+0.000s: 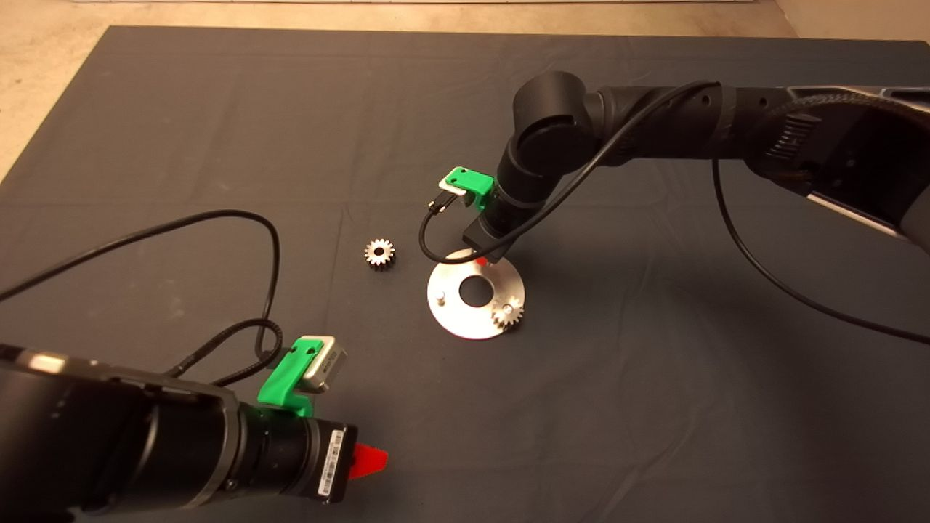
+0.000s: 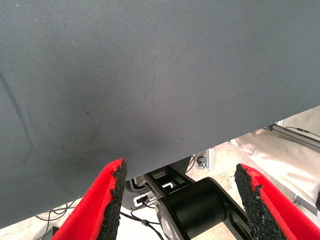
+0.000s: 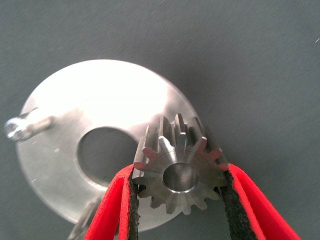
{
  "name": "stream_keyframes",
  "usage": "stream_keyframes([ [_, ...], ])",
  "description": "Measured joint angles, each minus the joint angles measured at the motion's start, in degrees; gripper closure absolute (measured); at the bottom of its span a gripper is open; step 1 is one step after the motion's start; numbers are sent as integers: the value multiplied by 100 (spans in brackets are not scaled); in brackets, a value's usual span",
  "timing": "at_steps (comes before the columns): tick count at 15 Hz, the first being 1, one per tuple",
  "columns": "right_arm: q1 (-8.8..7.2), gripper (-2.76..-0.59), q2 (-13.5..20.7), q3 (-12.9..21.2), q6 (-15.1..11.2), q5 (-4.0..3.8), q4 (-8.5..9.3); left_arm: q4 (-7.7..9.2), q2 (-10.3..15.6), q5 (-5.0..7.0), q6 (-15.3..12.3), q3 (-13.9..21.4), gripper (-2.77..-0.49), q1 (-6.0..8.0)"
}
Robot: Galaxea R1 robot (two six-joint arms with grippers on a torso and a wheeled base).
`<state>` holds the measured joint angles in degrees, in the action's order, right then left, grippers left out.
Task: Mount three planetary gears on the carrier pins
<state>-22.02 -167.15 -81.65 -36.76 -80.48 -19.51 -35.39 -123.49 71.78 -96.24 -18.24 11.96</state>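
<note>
The silver disc (image 1: 476,293) lies mid-mat with its carrier pins up. One planetary gear (image 1: 508,314) sits on the pin at its near right. A bare pin (image 1: 440,296) stands at its left. A second gear (image 1: 379,253) lies loose on the mat, left of the disc. My right gripper (image 1: 481,259) hangs over the disc's far edge, shut on a third gear (image 3: 179,170), held by its teeth above the disc (image 3: 100,100), apart from the bare pin (image 3: 20,127). My left gripper (image 1: 367,461) is parked at the lower left, open and empty (image 2: 182,197).
The dark mat (image 1: 218,145) covers the table, with bare floor (image 1: 43,73) past its far left corner. A black cable (image 1: 269,240) from the left arm loops over the mat left of the loose gear. The right arm (image 1: 654,131) reaches in from the right.
</note>
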Motion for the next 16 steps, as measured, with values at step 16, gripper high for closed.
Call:
stream_keyframes([
  [16,107,-95,-17,-78,137,16,-88,0,4,-1,0,0,-149,0],
])
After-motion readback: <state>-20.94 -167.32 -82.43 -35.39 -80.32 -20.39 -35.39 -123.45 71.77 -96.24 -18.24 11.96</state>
